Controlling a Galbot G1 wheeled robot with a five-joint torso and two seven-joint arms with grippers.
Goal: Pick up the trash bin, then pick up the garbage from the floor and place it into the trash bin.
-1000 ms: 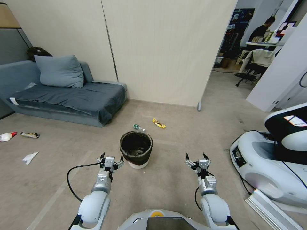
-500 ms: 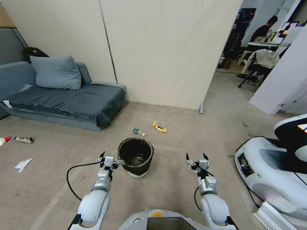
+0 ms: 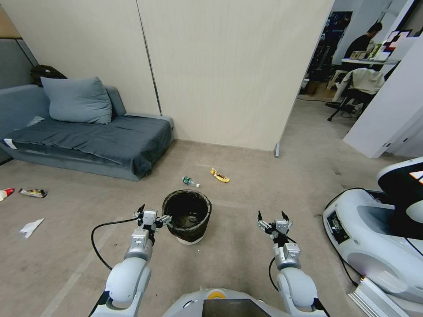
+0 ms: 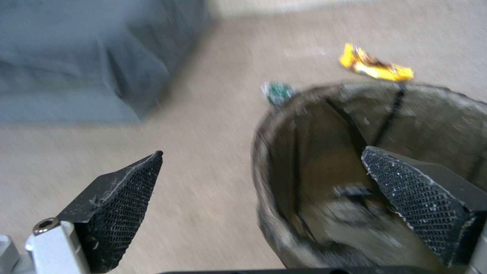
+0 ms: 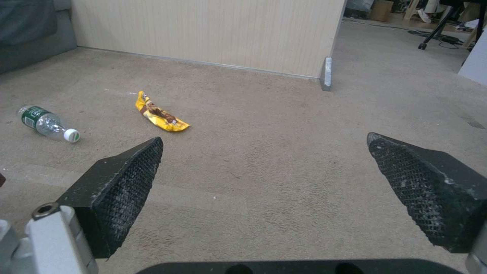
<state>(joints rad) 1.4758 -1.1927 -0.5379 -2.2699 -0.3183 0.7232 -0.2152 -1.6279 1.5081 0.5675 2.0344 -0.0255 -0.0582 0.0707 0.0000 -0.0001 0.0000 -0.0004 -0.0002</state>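
Landmark: trash bin (image 3: 187, 215), upright on the floor (image 3: 246, 185), white body, black liner folded over the rim. Grey sofa (image 3: 88, 136) sits well beyond the bin toward the robot's left, against the wall, pillow (image 3: 77, 100) on it. A white robot base (image 3: 370, 233) stands well to the bin's right. Left gripper (image 3: 150, 215) is at the bin's left rim, fingers apart; in the left wrist view one finger (image 4: 426, 205) is over the bin's opening (image 4: 375, 160) and the other (image 4: 121, 201) is outside the wall, so the rim lies between them, contact cannot be told. Right gripper (image 3: 274, 221) hangs above bare floor to the bin's right, well apart from it, fingers spread wide, nothing between them. Garbage: plastic bottle (image 3: 190, 181) lying on its side just beyond the bin, yellow wrapper (image 3: 219, 175) a bit farther beyond and right of the bottle; crumpled white paper (image 3: 30, 227) far to the bin's left, a dark-and-yellow wrapper (image 3: 33, 192) and a red-and-white packet (image 3: 6, 193) farther out on that side.
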